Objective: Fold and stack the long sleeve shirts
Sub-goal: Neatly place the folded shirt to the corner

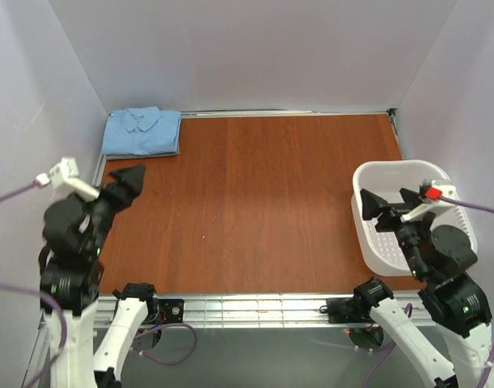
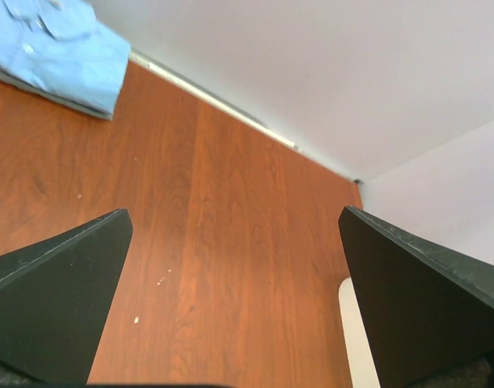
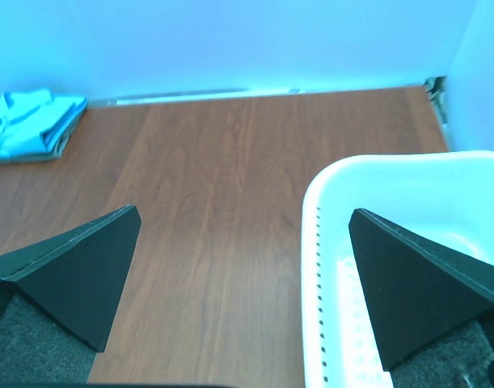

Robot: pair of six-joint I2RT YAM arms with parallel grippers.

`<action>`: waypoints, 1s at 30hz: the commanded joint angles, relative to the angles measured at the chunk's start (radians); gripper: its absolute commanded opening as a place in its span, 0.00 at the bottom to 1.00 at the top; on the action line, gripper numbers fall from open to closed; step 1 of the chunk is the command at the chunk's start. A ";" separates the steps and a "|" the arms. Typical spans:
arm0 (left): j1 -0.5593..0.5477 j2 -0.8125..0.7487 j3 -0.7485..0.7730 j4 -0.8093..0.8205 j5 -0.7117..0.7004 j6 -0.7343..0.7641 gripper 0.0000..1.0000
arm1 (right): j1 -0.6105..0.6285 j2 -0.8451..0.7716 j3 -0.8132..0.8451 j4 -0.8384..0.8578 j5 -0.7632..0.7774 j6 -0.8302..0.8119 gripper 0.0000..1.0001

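Table (image 1: 263,210): brown board, walled on three sides.

Basket (image 1: 360,214): stands at the right side, close to the near edge. No cloth shows in the part the right arm does not hide.

Shirts: the blue shirt (image 1: 141,131) lies folded, collar up, in the far left corner against the wall. A thin grey-green edge (image 3: 63,141) shows under it in the right wrist view. This is probably the second shirt, though the strip is too narrow to be sure. If so, the stack is judged done or nearly so.

Left gripper (image 1: 130,178): raised over the left edge, near the stack, jaws wide apart, nothing held.

Right gripper (image 1: 389,199): above the basket's left wall, jaws wide apart, nothing held.

Risks:
- A low or careless move by the left arm toward the corner could catch the top shirt, drag it and open the folds. Thin cloth slides easily.
- The stack sits hard in the corner, which leaves little room for a clean approach.
- A descent by the right arm could strike the basket wall and push the light basket off the near edge.
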 commanded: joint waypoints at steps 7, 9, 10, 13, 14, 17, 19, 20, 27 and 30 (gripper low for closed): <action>-0.091 -0.301 -0.061 -0.255 -0.186 0.101 0.98 | -0.002 -0.236 -0.099 0.029 0.112 -0.066 0.98; -0.094 -0.341 -0.072 -0.258 -0.204 0.110 0.98 | -0.002 -0.288 -0.119 0.033 0.124 -0.071 0.99; -0.094 -0.353 -0.083 -0.257 -0.224 0.113 0.98 | -0.002 -0.302 -0.125 0.033 0.142 -0.069 0.99; -0.094 -0.385 -0.101 -0.251 -0.282 0.104 0.98 | -0.001 -0.339 -0.140 0.029 0.138 -0.078 0.99; -0.094 -0.390 -0.106 -0.248 -0.295 0.104 0.98 | -0.001 -0.345 -0.143 0.029 0.135 -0.078 0.99; -0.094 -0.401 -0.123 -0.229 -0.321 0.108 0.98 | -0.002 -0.367 -0.153 0.029 0.135 -0.081 0.99; -0.094 -0.405 -0.129 -0.223 -0.324 0.110 0.98 | -0.001 -0.367 -0.156 0.026 0.136 -0.089 0.99; -0.094 -0.407 -0.135 -0.222 -0.323 0.111 0.98 | -0.002 -0.367 -0.157 0.026 0.136 -0.094 0.99; -0.094 -0.405 -0.166 -0.219 -0.318 0.105 0.98 | -0.002 -0.396 -0.165 0.024 0.133 -0.106 0.98; -0.094 -0.404 -0.175 -0.205 -0.309 0.105 0.98 | -0.002 -0.393 -0.163 0.026 0.129 -0.109 0.99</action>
